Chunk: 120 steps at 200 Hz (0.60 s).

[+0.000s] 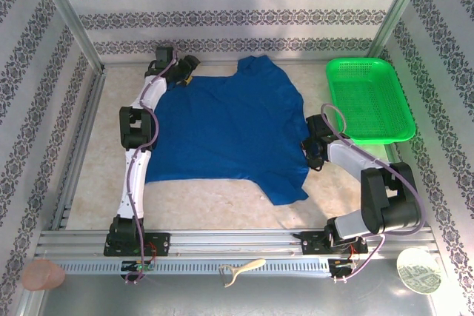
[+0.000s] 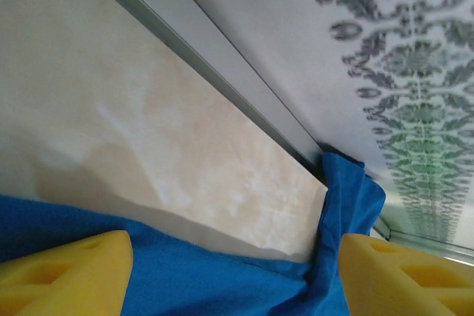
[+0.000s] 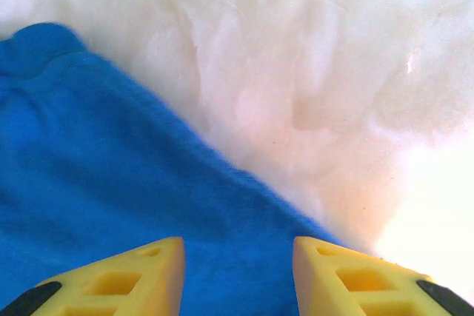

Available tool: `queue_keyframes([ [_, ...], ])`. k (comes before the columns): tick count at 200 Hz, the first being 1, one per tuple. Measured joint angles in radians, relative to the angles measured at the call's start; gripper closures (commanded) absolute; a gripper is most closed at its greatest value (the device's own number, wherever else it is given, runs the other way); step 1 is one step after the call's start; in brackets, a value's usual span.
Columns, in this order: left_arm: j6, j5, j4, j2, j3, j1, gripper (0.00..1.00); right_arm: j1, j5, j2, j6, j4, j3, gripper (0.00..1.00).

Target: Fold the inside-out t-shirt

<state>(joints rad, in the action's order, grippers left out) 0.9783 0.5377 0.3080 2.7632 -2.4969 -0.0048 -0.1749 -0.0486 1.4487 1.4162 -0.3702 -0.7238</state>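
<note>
T-shirt (image 1: 229,127) lies spread on desk (image 1: 96,175). My left gripper (image 2: 237,257) stands partly open astride its far corner; my right gripper (image 3: 237,260) stands partly open over its edge.

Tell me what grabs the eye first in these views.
A royal blue soft cloth t-shirt spread across the middle of the table dominates. A bright green plastic mesh basket sits at the far right, apart from it. The left tool is at the shirt's far left corner, the right tool at its right edge, both open.
</note>
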Motion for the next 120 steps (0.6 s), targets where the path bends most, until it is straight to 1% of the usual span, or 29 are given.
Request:
queue_keyframes([
  [31,0.023,0.016,-0.008,0.013,-0.025,0.028,0.27,0.000,0.003,0.016,-0.010,0.008,-0.002,0.59],
  [56,0.034,0.072,-0.020,0.028,-0.066,0.040,0.27,0.000,0.012,0.008,-0.071,0.008,-0.031,0.59],
  [82,0.019,0.132,-0.013,-0.002,-0.075,0.039,0.26,0.000,0.031,-0.090,-0.173,-0.001,-0.053,0.59],
  [92,-0.002,0.146,0.015,-0.047,-0.049,0.037,0.26,0.000,0.040,-0.148,-0.213,-0.016,-0.055,0.58],
  [103,-0.036,0.151,0.058,-0.132,0.020,0.037,0.24,0.000,0.048,-0.214,-0.249,-0.041,-0.054,0.58],
  [120,-0.109,0.144,0.126,-0.333,0.182,0.038,0.22,-0.006,0.066,-0.321,-0.299,-0.089,-0.046,0.57],
])
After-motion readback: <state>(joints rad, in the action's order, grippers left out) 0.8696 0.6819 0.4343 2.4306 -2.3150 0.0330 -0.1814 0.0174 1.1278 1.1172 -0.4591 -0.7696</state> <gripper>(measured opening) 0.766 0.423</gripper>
